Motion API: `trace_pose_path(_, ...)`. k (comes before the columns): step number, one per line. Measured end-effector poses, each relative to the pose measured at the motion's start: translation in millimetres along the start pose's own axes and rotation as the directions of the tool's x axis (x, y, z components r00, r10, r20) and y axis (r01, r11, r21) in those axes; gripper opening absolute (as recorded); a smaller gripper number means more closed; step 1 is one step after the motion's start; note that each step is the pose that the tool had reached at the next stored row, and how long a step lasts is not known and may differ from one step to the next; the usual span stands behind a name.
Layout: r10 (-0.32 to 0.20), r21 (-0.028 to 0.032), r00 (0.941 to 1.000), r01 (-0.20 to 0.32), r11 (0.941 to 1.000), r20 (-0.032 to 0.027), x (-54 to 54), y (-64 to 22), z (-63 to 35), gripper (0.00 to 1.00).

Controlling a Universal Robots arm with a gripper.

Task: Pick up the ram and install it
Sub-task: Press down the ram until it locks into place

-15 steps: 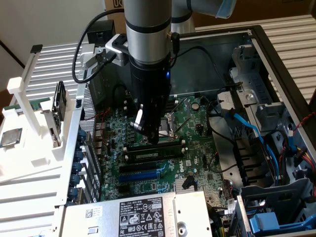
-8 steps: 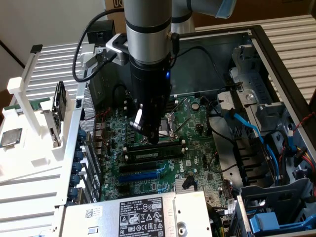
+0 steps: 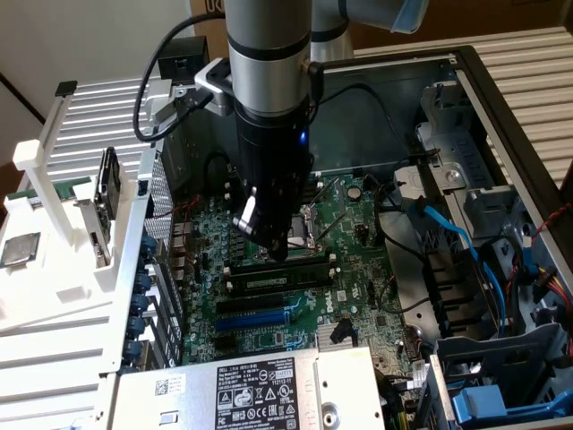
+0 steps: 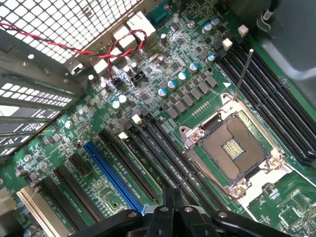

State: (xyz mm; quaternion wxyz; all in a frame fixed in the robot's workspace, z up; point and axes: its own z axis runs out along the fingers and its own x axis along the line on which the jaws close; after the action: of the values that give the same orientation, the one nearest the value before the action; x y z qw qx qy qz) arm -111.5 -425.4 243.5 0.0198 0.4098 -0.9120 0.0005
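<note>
The ram (image 3: 304, 265), a long dark-green stick, stands along a black slot on the motherboard (image 3: 349, 269), just in front of the processor socket (image 4: 234, 150). My gripper (image 3: 276, 253) hangs straight down inside the open computer case with its tips at the middle of the stick's top edge. The fingers are shut together and hold nothing. In the wrist view the gripper (image 4: 173, 210) sits over the long black slots (image 4: 148, 153) that run beside the socket. I cannot tell whether the stick is pressed fully home.
A blue slot (image 3: 255, 318) and more black slots lie nearer the power supply (image 3: 260, 394). The white rack (image 3: 54, 269) at the exterior view's left carries a square silver chip (image 3: 20, 249) and an upright dark part (image 3: 107, 193). Blue cables (image 3: 448, 233) and drive bays fill the right.
</note>
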Motion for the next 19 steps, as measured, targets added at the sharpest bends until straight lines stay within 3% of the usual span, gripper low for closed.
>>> trace_pose_path(7,0.105,-0.0040,0.9944,-0.105,0.9944,0.0015,0.0,0.0,0.3,0.10)
trace_pose_path(14,0.222,-0.0089,0.9751,-0.222,0.9751,0.0029,-0.1,0.0,0.9,0.10)
trace_pose_path(19,0.294,-0.0119,0.9556,-0.294,0.9556,0.0032,-0.1,0.0,1.4,0.10)
